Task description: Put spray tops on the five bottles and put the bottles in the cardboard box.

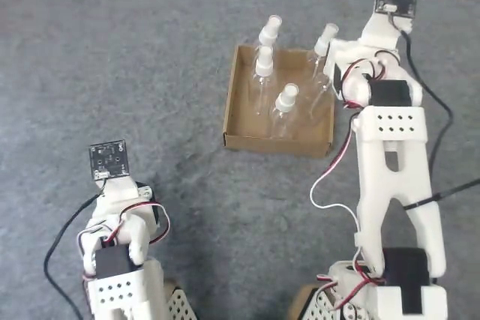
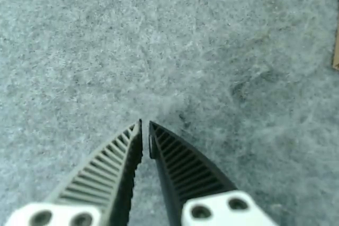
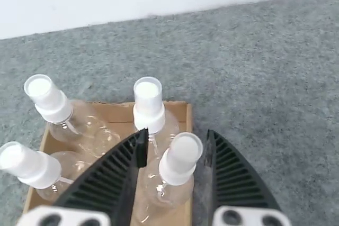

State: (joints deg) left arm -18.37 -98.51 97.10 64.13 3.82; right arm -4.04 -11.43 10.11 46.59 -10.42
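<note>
Reaching to grip a bottle is where I'm at, far as I can judge. My right hand [image 3: 175, 138] hangs over the far-right corner of the shallow brown cardboard box [image 1: 277, 142], fingers spread either side of a clear plastic bottle with a white spray top [image 3: 180, 157]. There's a gap between the cap and each finger, so I'd call that hand open around it, not squeezing. The bottle stands upright inside the box, right against the wall.

Four more clear bottles with white tops [image 1: 264, 65] stand in the box beside it, so I count five capped and boxed.

My left hand [image 2: 144, 125] is parked low over the grey carpeted desk [image 1: 112, 73], well apart from the box, fingers closed nearly tip to tip with nothing in them.

Next move, I reckon: close the right hand on the cap so neither finger tips the neighbours, which stand pretty close. The fifth one is already in the box.
</note>
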